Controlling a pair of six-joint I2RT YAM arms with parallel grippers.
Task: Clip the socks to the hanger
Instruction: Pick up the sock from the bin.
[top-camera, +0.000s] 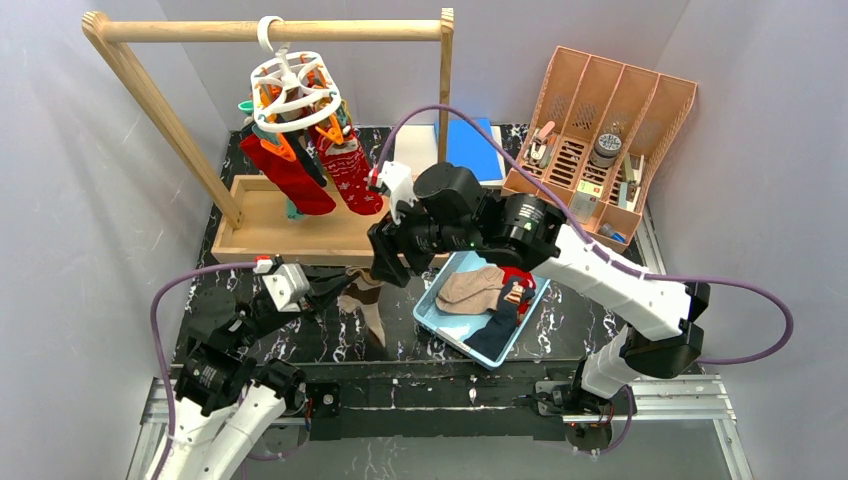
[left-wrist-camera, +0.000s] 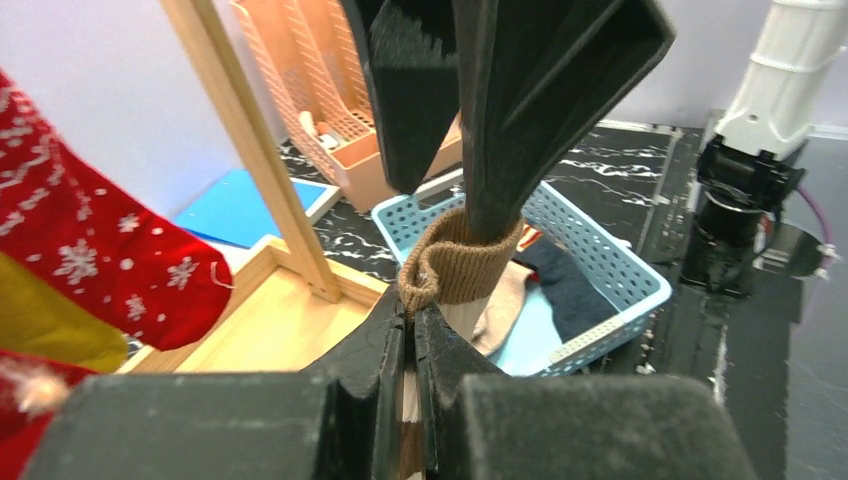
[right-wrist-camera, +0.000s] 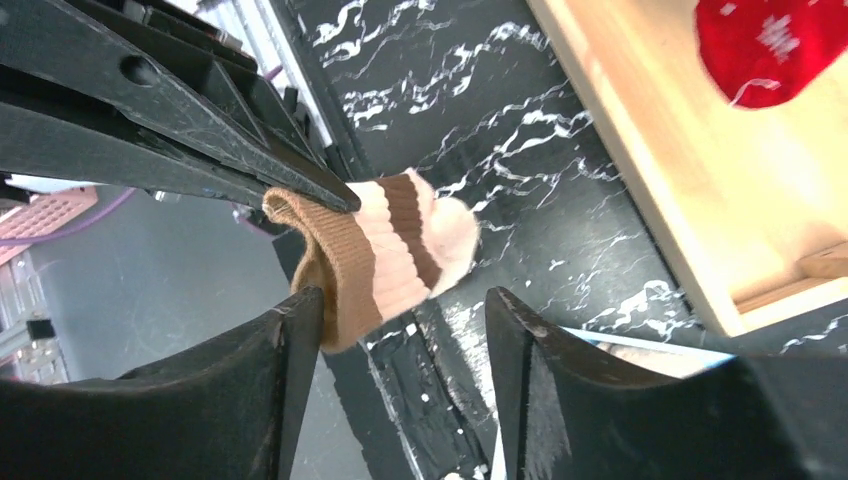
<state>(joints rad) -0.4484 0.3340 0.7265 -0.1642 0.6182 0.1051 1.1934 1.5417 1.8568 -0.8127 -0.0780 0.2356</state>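
A tan sock with brown stripes (left-wrist-camera: 455, 265) is pinched in my left gripper (left-wrist-camera: 410, 330), which is shut on the ribbed cuff. My right gripper (right-wrist-camera: 400, 305) stands open around that sock (right-wrist-camera: 390, 250), its left finger touching the cuff. In the top view both grippers meet mid-table: left (top-camera: 335, 288), right (top-camera: 385, 265). The white ring hanger (top-camera: 293, 85) hangs from the wooden rail, with two red socks (top-camera: 350, 175) clipped under it. More socks (top-camera: 475, 290) lie in the blue basket (top-camera: 440, 325).
The wooden rail frame stands on a tray base (top-camera: 290, 235) at the back left. A peach desk organizer (top-camera: 600, 140) is at the back right, with a blue pad (top-camera: 470, 145) beside it. The basket's rim (left-wrist-camera: 610, 270) is to the right of the held sock.
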